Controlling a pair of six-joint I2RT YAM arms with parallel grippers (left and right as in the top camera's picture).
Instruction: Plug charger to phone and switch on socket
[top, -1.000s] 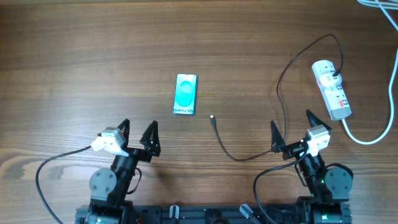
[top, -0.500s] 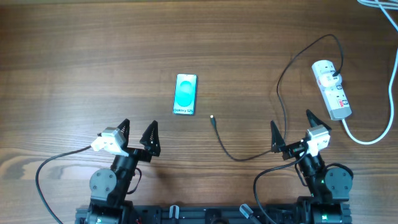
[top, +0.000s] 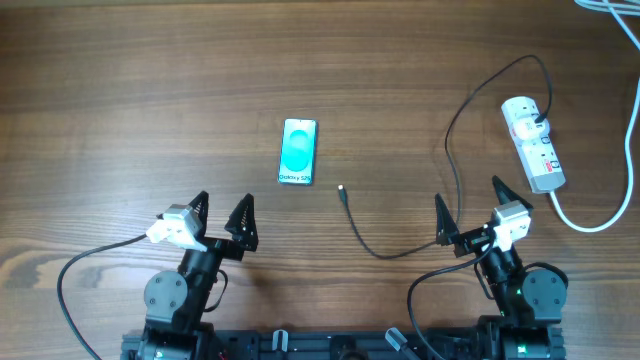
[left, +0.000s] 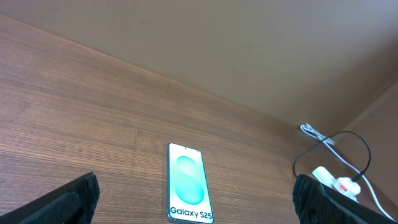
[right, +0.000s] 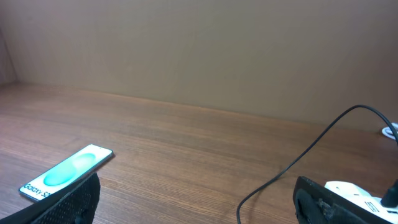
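Note:
The phone (top: 298, 151) lies flat mid-table with its turquoise screen up; it also shows in the left wrist view (left: 188, 191) and the right wrist view (right: 67, 171). The charger, a thin black cable (top: 455, 130), runs from the white socket strip (top: 532, 143) to its free connector tip (top: 341, 189), right of the phone. The cable also shows in the right wrist view (right: 311, 155). My left gripper (top: 222, 214) is open and empty near the front edge, below the phone. My right gripper (top: 468, 212) is open and empty, below-left of the socket.
A thick white cord (top: 600, 222) loops from the socket strip along the table's right edge. The same cord's bundled part lies at the far right corner. The robots' own black cables (top: 80, 270) trail by the arm bases at the front.

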